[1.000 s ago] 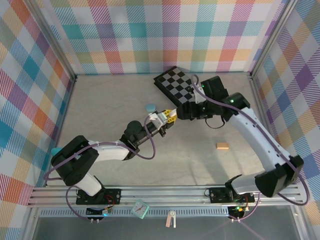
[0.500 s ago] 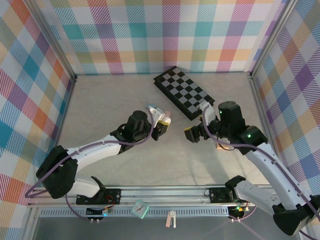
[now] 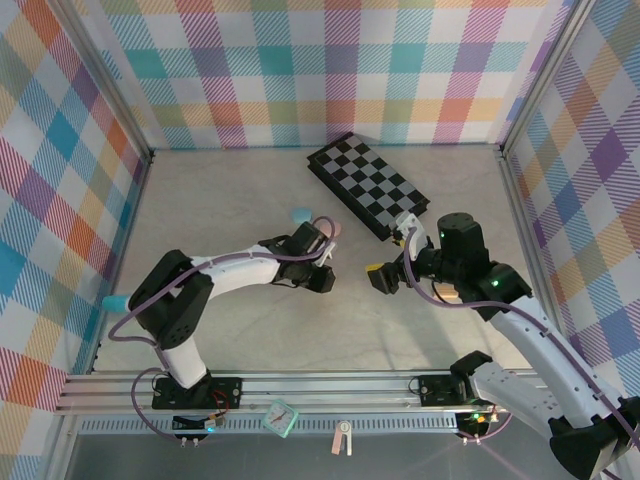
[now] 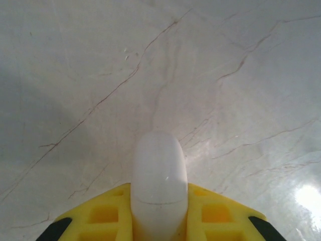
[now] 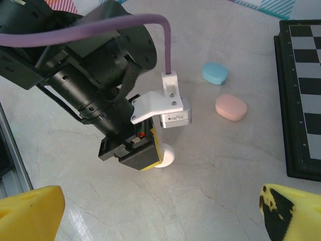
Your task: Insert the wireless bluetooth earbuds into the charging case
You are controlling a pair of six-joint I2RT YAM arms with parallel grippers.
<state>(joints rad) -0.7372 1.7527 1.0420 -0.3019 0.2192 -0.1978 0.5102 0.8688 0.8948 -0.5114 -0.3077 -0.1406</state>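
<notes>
A white oval charging case (image 4: 159, 175) with a seam across it is clamped between my left gripper's (image 4: 159, 200) yellow fingers (image 4: 105, 216). In the right wrist view that case (image 5: 168, 156) pokes out under the left gripper (image 5: 150, 159), close above or on the marble table. My right gripper (image 3: 383, 277) stands open just right of it, its yellow fingers (image 5: 30, 211) spread wide with nothing between them. The earbuds are out of view.
A pale blue oval case (image 3: 300, 214) and a pink oval case (image 3: 333, 229) lie just behind the left gripper. A black-and-white chessboard (image 3: 368, 185) sits at the back right. A small tan block (image 3: 447, 294) peeks from under the right arm.
The left gripper has come toward the near side and down with the white case. The right arm shifted a little toward the near side and now faces the left gripper.
</notes>
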